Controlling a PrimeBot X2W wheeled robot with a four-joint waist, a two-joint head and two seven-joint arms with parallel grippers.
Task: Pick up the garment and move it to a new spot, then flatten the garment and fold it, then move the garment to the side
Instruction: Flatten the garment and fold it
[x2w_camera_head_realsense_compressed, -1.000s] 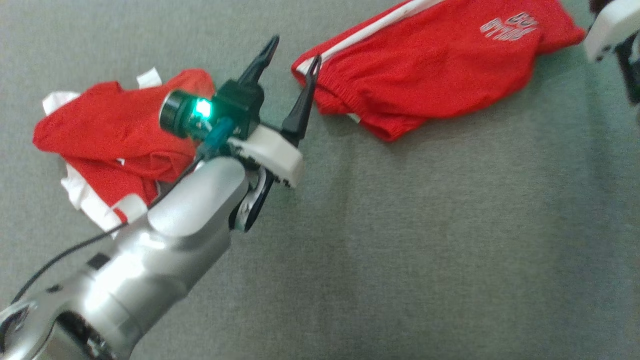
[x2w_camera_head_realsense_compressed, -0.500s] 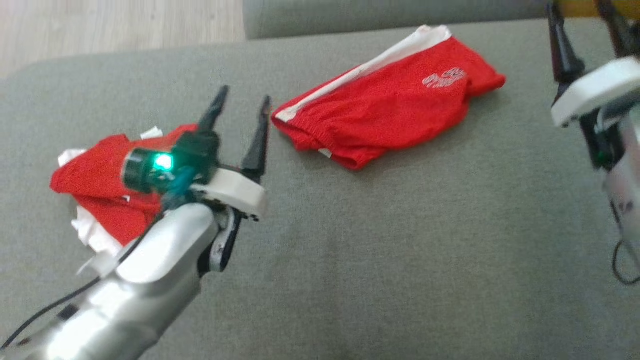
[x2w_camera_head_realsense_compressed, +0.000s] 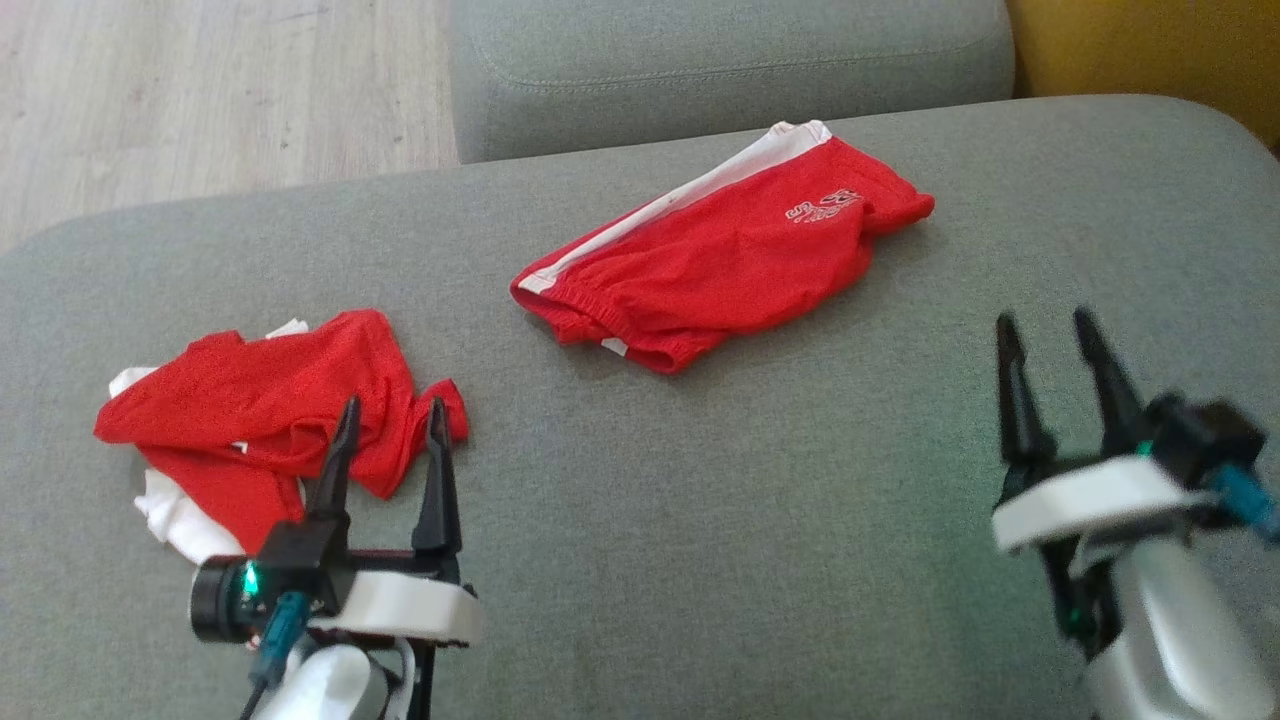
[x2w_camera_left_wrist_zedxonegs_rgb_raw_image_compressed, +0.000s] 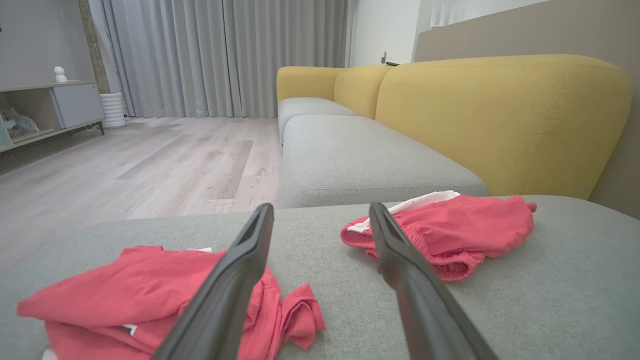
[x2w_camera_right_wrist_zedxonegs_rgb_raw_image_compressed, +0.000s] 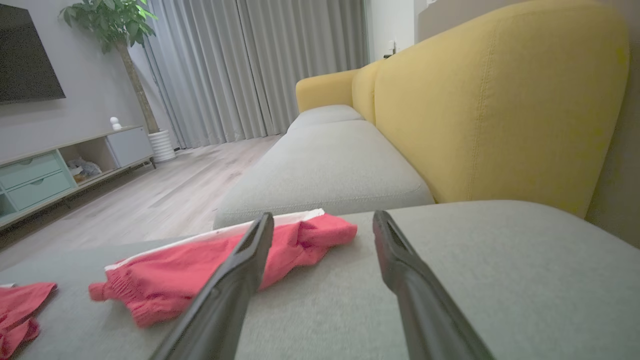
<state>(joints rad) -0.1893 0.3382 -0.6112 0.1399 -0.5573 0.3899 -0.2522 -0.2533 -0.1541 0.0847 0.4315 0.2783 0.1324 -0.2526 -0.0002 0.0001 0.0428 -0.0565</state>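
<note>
**Left gripper.** The left gripper (x2w_camera_head_realsense_compressed: 393, 404) sits at 7 o'clock in the head view. Its two dark fingers are spread apart and point to 12 o'clock, with nothing between them. The left finger (x2w_camera_head_realsense_compressed: 338, 455) overlaps the near edge of the crumpled red garment (x2w_camera_head_realsense_compressed: 250, 405). It does not touch the cloth.

**Right gripper.** The right gripper (x2w_camera_head_realsense_compressed: 1043, 318) sits at 4 o'clock in the head view. Its fingers are also spread and empty. They stand over bare fabric of the grey seat cushion (x2w_camera_head_realsense_compressed: 760, 520), well apart from both garments.

**Garments.** The crumpled red garment lies at 9 o'clock on the cushion, bunched, with white cloth showing at its far and near left edges. The folded red shorts (x2w_camera_head_realsense_compressed: 720, 265) lie at 1 o'clock from the left gripper and at 10 o'clock from the right gripper. They lie flat and slanted. A white stripe runs along the far edge, the elastic waistband faces 8 o'clock, and a small pale print sits near the 2 o'clock end. The two garments lie apart, with bare cushion between them.

**Surroundings.** A second grey cushion (x2w_camera_head_realsense_compressed: 730, 70) adjoins at 12 o'clock. The yellow backrest (x2w_camera_head_realsense_compressed: 1150, 50) is at 1 o'clock, and the wood floor (x2w_camera_head_realsense_compressed: 200, 90) is at 11 o'clock.
</note>
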